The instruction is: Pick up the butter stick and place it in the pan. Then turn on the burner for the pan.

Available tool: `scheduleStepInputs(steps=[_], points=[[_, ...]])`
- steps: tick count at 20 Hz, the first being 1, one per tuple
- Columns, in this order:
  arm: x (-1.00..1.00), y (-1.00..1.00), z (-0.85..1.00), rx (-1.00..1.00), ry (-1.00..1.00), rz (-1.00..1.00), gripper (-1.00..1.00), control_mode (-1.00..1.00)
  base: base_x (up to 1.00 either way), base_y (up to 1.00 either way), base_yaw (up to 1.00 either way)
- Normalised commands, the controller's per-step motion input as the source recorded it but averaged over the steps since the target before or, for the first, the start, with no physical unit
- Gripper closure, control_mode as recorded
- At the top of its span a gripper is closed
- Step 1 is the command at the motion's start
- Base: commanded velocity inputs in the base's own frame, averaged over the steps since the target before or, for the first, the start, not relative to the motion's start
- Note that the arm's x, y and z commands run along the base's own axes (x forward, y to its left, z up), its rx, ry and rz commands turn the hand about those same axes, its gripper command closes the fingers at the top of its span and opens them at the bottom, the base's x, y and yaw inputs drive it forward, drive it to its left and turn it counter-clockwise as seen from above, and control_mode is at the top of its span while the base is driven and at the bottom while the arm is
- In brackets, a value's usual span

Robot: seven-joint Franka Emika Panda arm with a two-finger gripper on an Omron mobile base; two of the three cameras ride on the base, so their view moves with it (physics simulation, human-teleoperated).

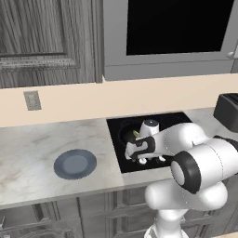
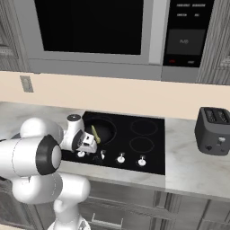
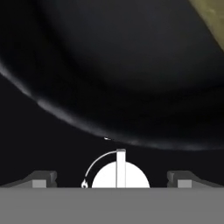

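Observation:
The pale-yellow butter stick (image 1: 135, 134) (image 2: 95, 134) lies inside the round black pan (image 1: 126, 135) (image 2: 106, 127), which sits on the front left burner of the glossy black cooktop (image 2: 150, 150). In the hand view, the pan's rim (image 3: 87, 127) curves across and a corner of the butter stick (image 3: 213, 17) shows at top right. My gripper (image 1: 142, 161) (image 2: 96, 157) (image 3: 114, 179) is low over the cooktop's front edge, open, with a small silver knob (image 3: 120, 175) between its two spread fingertips; I cannot tell whether they touch it.
More silver knobs (image 2: 120, 158) (image 2: 141, 161) line the cooktop's front. A black toaster (image 1: 228, 111) (image 2: 213, 130) stands to the right. A blue-grey plate (image 1: 75, 164) lies on the marble counter to the left. A microwave (image 2: 94, 31) hangs above.

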Motion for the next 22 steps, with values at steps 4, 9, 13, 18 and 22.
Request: scheduleStepInputs(steps=[4,9,13,18,22], points=[[0.00,-0.18,-0.02,0.00,0.00,0.00,-1.00,-1.00,0.00,0.00,0.00],[0.00,-0.03,0.00,0.00,0.00,0.00,-1.00,-1.00,0.00,0.00,0.00],[-0.04,0.00,0.00,0.00,-0.03,0.00,-1.00,-1.00,0.00,0.00,0.00],[-0.16,0.00,0.00,0.00,-0.06,0.00,-1.00,-1.00,0.00,0.00,0.00],[-0.18,0.00,0.00,0.00,-0.04,0.00,-1.00,-1.00,0.00,0.00,0.00]])
